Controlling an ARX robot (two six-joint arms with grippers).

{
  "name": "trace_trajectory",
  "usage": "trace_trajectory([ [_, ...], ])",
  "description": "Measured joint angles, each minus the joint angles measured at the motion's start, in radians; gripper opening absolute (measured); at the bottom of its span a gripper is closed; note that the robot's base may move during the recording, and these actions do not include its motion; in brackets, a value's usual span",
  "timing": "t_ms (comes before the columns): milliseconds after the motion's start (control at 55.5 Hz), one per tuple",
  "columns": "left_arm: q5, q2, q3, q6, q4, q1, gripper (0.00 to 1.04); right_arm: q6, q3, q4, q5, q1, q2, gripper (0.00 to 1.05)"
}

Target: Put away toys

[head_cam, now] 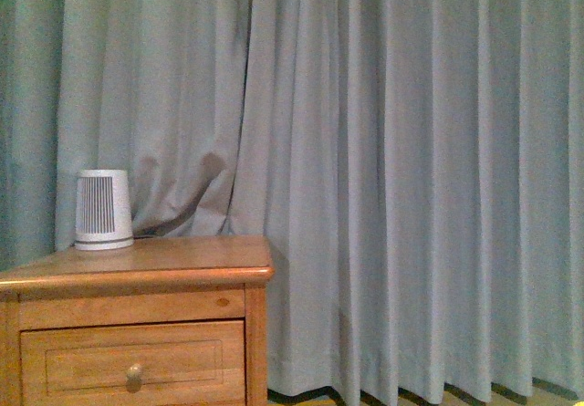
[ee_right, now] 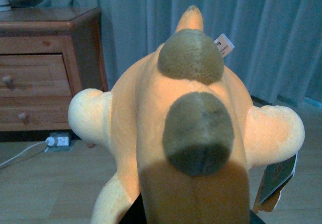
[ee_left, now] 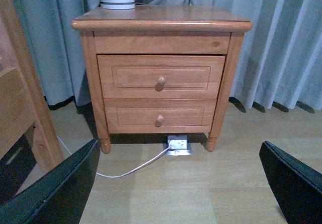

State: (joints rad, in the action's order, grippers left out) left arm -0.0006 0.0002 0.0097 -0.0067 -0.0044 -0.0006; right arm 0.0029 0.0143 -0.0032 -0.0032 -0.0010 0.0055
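Plush toy (ee_right: 191, 133), one, filled the right wrist view, clamped by right gripper (ee_right: 193, 219). Left gripper (ee_left: 178, 189) hung wide open. I counted one nightstand (ee_left: 161, 43), two drawers (ee_left: 161, 76), one white appliance (head_cam: 102, 210).

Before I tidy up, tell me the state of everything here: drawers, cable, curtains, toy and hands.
Top drawer, shut.
Bottom drawer, shut.
White cable, plugged into the floor socket.
Curtains, drawn.
Plush toy, held off the floor.
Left hand, open, empty.

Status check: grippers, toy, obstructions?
Left gripper open, empty. Right gripper holding orange plush toy, off floor. Nightstand drawers both shut; power strip, cord on floor beneath.
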Motion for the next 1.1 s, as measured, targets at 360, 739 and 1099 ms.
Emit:
trace_trajectory([
  [360, -0.002, 0.000, 0.000, 0.000, 0.000, 0.001, 0.98, 0.000, 0.000, 0.000, -0.002, 0.002, 0.000, 0.07],
  [739, 0.000, 0.001, 0.000, 0.000, 0.000, 0.001, 0.98, 0.000, 0.000, 0.000, 0.003, 0.002, 0.000, 0.07],
  [1099, 0.000, 0.001, 0.000, 0.000, 0.000, 0.001, 0.98, 0.000, 0.000, 0.000, 0.003, 0.002, 0.000, 0.07],
])
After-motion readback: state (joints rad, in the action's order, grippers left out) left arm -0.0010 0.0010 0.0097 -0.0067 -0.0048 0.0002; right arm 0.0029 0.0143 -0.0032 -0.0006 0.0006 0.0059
